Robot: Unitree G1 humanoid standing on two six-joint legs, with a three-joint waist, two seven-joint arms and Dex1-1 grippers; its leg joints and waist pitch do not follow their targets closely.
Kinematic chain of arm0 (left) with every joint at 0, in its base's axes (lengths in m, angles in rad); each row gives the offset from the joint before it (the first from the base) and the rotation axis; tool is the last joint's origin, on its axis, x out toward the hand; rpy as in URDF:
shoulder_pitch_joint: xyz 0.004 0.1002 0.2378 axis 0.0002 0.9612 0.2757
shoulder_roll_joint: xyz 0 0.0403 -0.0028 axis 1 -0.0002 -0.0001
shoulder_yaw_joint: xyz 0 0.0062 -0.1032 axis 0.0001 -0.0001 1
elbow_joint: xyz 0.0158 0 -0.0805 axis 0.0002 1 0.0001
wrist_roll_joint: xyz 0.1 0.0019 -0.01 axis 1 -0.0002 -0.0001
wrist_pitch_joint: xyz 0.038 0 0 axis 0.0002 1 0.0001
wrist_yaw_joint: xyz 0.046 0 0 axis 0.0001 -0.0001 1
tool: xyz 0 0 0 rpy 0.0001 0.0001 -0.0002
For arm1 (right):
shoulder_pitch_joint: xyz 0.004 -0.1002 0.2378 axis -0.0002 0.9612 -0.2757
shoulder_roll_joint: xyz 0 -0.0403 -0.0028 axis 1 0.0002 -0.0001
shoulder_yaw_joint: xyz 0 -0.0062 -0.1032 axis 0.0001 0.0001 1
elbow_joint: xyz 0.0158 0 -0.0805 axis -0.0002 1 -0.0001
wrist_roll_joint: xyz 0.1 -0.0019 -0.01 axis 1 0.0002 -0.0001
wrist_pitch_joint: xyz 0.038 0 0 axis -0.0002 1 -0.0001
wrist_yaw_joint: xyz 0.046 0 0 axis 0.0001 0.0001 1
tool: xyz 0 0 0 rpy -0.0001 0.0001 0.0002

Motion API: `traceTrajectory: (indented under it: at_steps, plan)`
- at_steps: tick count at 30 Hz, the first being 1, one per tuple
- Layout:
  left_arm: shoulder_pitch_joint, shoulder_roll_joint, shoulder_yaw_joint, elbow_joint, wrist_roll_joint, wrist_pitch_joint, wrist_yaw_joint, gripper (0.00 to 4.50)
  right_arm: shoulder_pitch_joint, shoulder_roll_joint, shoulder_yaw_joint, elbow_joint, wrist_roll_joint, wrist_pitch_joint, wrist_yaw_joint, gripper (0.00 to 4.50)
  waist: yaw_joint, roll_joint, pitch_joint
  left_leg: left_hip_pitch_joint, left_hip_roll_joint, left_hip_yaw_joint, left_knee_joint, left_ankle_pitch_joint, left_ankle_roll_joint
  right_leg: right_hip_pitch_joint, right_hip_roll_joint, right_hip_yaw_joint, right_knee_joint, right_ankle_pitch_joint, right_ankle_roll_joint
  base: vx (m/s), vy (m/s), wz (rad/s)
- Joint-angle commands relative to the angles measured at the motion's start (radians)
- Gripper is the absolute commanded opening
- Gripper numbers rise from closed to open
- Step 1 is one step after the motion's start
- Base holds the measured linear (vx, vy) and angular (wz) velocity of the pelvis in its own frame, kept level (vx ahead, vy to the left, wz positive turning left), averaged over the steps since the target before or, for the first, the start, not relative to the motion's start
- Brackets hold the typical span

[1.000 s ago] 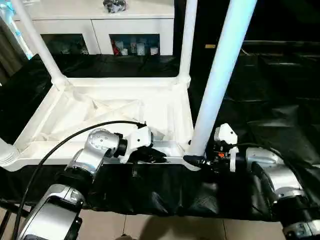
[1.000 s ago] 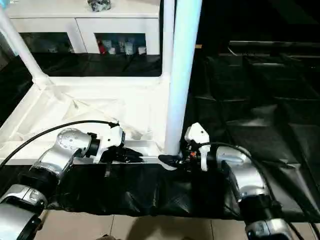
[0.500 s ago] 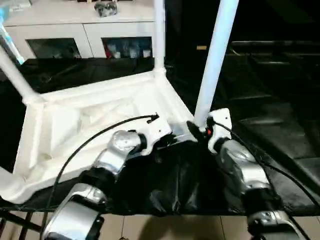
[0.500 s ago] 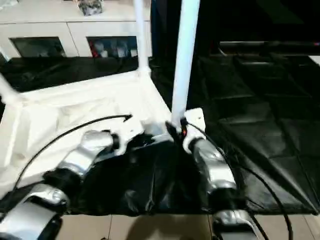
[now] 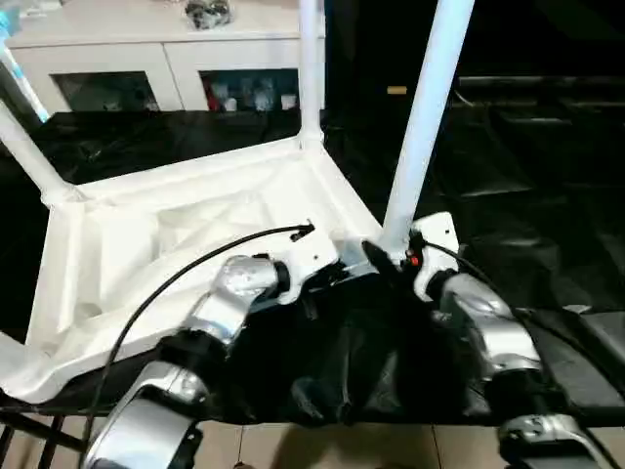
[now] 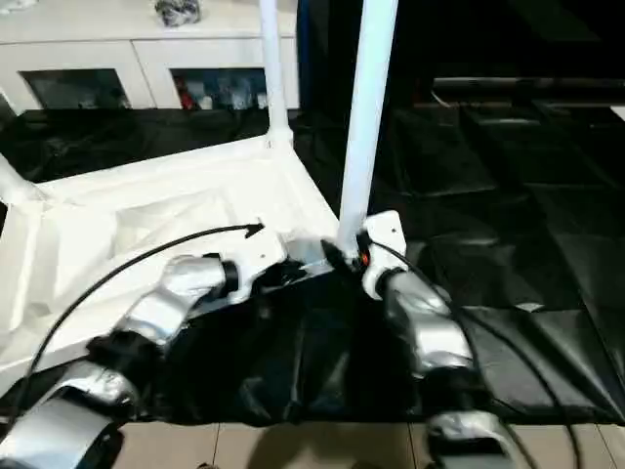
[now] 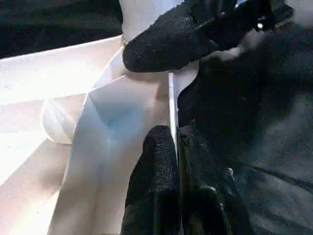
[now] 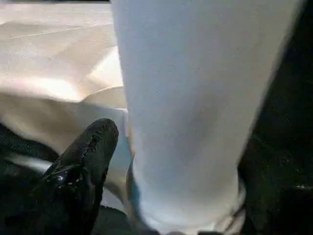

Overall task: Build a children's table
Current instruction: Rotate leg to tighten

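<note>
White plastic makes up the tabletop (image 5: 186, 244), which lies upside down on a black sheet (image 5: 547, 195), its ribbed underside facing up. Legs stand in its corner sockets: a far leg (image 5: 310, 68) at the back corner, another leg (image 5: 24, 156) slanting up at the far left corner, and a near leg (image 5: 425, 117) rising from the corner closest to the right arm. The left gripper (image 7: 176, 147) has its two black fingers (image 7: 154, 161) closed narrowly on the thin near edge of the tabletop, one finger inside the rim and one outside, just beside the near leg's socket. The right gripper (image 5: 383, 262) sits at the foot of the near leg; in the right wrist view one black finger (image 8: 85, 156) stands apart to the left of the leg, with a gap between them, and the other finger is hidden behind the leg, so I cannot tell whether the leg is held. Behind the sheet stands a white cabinet (image 5: 166, 49) with glass doors.
</note>
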State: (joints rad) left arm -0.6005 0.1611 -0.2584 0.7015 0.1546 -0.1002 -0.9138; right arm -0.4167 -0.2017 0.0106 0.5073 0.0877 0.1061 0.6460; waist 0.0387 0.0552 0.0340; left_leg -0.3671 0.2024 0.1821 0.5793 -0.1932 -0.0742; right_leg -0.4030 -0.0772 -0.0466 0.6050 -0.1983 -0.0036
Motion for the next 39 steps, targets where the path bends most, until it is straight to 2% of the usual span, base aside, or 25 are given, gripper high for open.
traceTrajectory:
  at_steps: [1, 5, 7, 10, 11, 15, 17, 27, 39]
  plan:
    - [0.009, -0.001, -0.019, -0.040, -0.059, -0.067, -0.086, 0.00, 0.019, -0.016, 0.058, -0.054, 0.041, 0.008, 0.135, 3.78, 0.007, -0.018, -0.055, 0.003, 0.022, -0.002, -0.052, -0.131, 0.113, 0.058, -0.054, 0.033, -0.069, -0.058, -0.253, 0.000, 0.000, 0.00]
    - [0.017, 0.051, -0.008, -0.046, -0.083, -0.078, -0.170, 0.00, 0.043, -0.073, 0.068, -0.109, 0.091, 0.046, 0.282, 3.78, 0.020, -0.017, -0.054, 0.004, 0.027, -0.002, -0.053, -0.140, 0.109, 0.056, -0.054, 0.032, -0.065, -0.071, -0.251, 0.000, 0.000, 0.00]
    - [0.018, 0.072, -0.006, -0.045, -0.087, -0.083, -0.202, 0.00, 0.049, -0.091, 0.075, -0.122, 0.102, 0.052, 0.329, 3.78, 0.021, -0.016, -0.051, 0.005, 0.028, -0.002, -0.055, -0.166, 0.096, 0.052, -0.053, 0.032, -0.068, -0.107, -0.248, 0.000, 0.000, 0.00]
    - [0.015, 0.099, -0.005, -0.041, -0.101, -0.084, -0.248, 0.00, 0.059, -0.125, 0.103, -0.134, 0.110, 0.060, 0.406, 3.78, 0.021, -0.019, -0.052, 0.005, 0.028, -0.002, -0.055, -0.167, 0.084, 0.053, -0.054, 0.033, -0.066, -0.108, -0.246, 0.000, 0.000, 0.00]
    - [0.015, 0.103, -0.005, -0.041, -0.104, -0.085, -0.255, 0.00, 0.060, -0.130, 0.108, -0.135, 0.110, 0.061, 0.418, 3.61, 0.022, -0.020, -0.053, 0.005, 0.027, -0.002, -0.054, -0.162, 0.085, 0.053, -0.054, 0.033, -0.064, -0.099, -0.247, 0.000, 0.000, 0.00]
    - [0.011, 0.115, -0.008, -0.038, -0.116, -0.087, -0.293, 0.00, 0.065, -0.154, 0.129, -0.138, 0.106, 0.063, 0.462, 3.48, 0.023, -0.022, -0.054, 0.003, 0.026, -0.002, -0.052, -0.136, 0.090, 0.055, -0.055, 0.033, -0.062, -0.075, -0.251, 0.000, 0.000, 0.00]
    - [0.006, 0.125, -0.013, -0.031, -0.123, -0.092, -0.331, 0.00, 0.063, -0.166, 0.136, -0.138, 0.105, 0.069, 0.490, 3.22, 0.025, -0.020, -0.053, 0.003, 0.025, -0.001, -0.051, -0.135, 0.095, 0.055, -0.055, 0.032, -0.063, -0.079, -0.250, 0.000, 0.000, 0.00]
    - [-0.001, 0.131, -0.011, -0.020, -0.127, -0.093, -0.356, 0.00, 0.064, -0.183, 0.152, -0.145, 0.120, 0.085, 0.527, 2.45, 0.027, -0.020, -0.055, 0.004, 0.026, -0.002, -0.051, -0.129, 0.090, 0.055, -0.055, 0.032, -0.060, -0.070, -0.254, 0.000, 0.000, 0.00]
    - [0.004, 0.135, -0.011, -0.023, -0.131, -0.090, -0.366, 0.00, 0.103, -0.182, 0.171, -0.176, 0.123, 0.094, 0.532, 2.11, 0.032, -0.021, -0.054, 0.005, 0.026, -0.002, -0.050, -0.142, 0.082, 0.055, -0.054, 0.033, -0.062, -0.099, -0.245, 0.000, 0.000, 0.00]
